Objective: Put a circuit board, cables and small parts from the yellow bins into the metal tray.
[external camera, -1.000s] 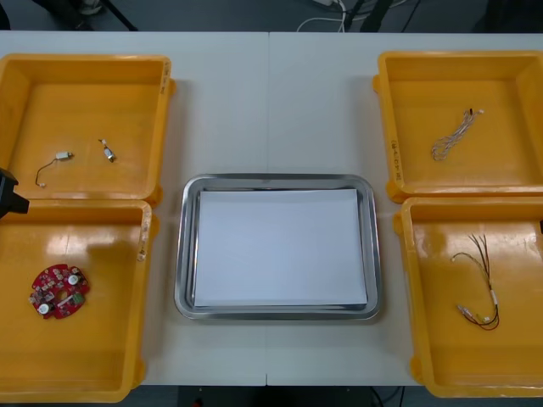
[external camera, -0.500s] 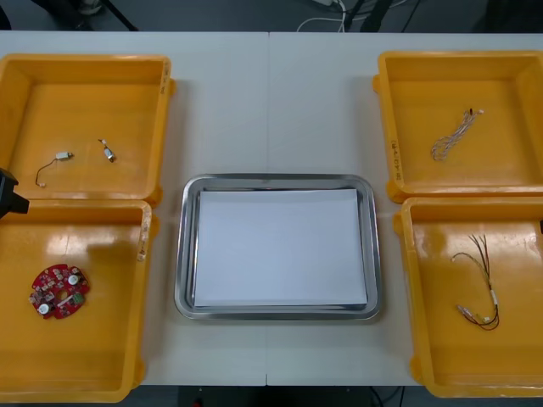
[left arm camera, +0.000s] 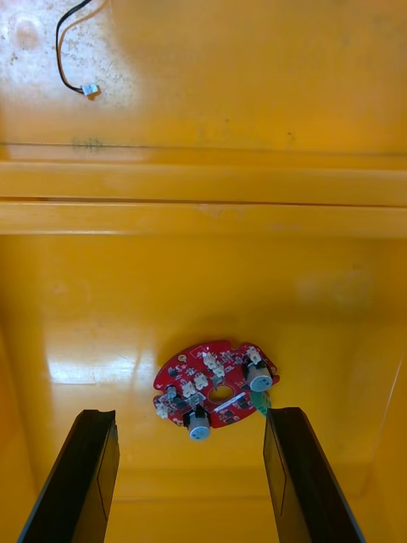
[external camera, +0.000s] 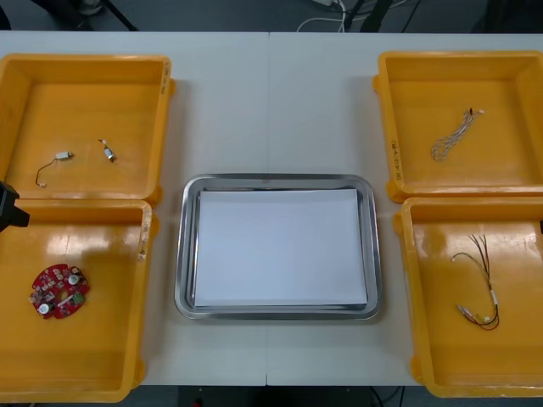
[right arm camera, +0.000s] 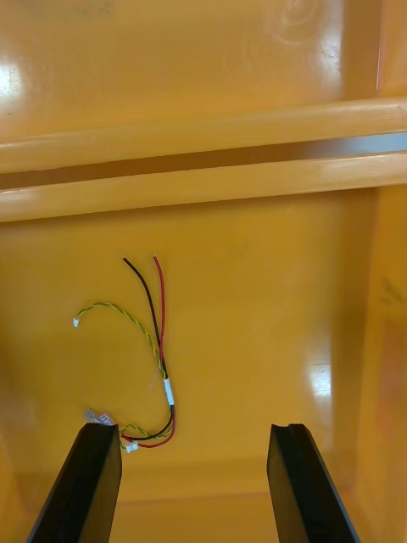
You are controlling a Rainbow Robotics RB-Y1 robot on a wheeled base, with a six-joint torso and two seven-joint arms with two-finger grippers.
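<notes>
On the yellow bins (external camera: 458, 56), rim writing (external camera: 394, 156) is illegible.

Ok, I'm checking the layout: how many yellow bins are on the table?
4: far left bin, near left bin, far right bin, near right bin, two each side of the metal tray.

The left hand (left arm camera: 191, 416) has flat black fingers (left arm camera: 80, 484).

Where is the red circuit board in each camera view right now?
Front view: the circuit board lies in the near left bin, toward its left side.
Left wrist view: the circuit board lies just past the left gripper, between its open fingers.
Right wrist view: this looks into the near right bin, which holds a cable.
Shared landmark: the ridge where the two left bins meet.
</notes>
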